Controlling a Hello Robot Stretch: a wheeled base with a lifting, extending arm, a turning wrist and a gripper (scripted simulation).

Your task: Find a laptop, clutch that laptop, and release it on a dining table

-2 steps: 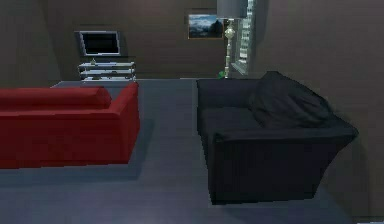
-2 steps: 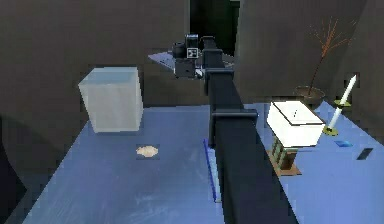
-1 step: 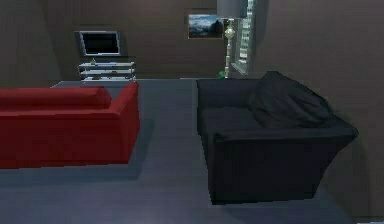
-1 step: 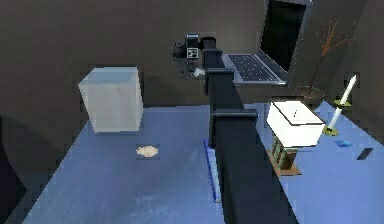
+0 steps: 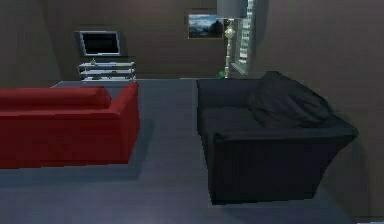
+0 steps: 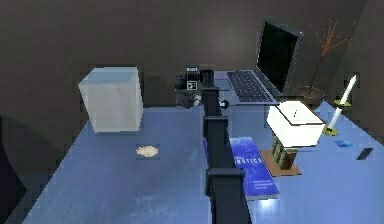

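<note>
Fingers (image 6: 189, 87): over bench (image 6: 120, 185); spread and load cannot be told.
Laptop (image 6: 262, 65): lid up, 2 o'clock of fingers, seemingly apart.
Box (image 6: 110, 98): 8 o'clock of fingers.

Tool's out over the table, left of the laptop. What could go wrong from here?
1. The laptop stands open to the right of the tool; a grip on its thin edge may slip or fold the screen.
2. The lit lamp and the book sit close beside the arm; a sideways move could knock them.
3. The candle stands tall by the laptop and may topple if brushed.
</note>
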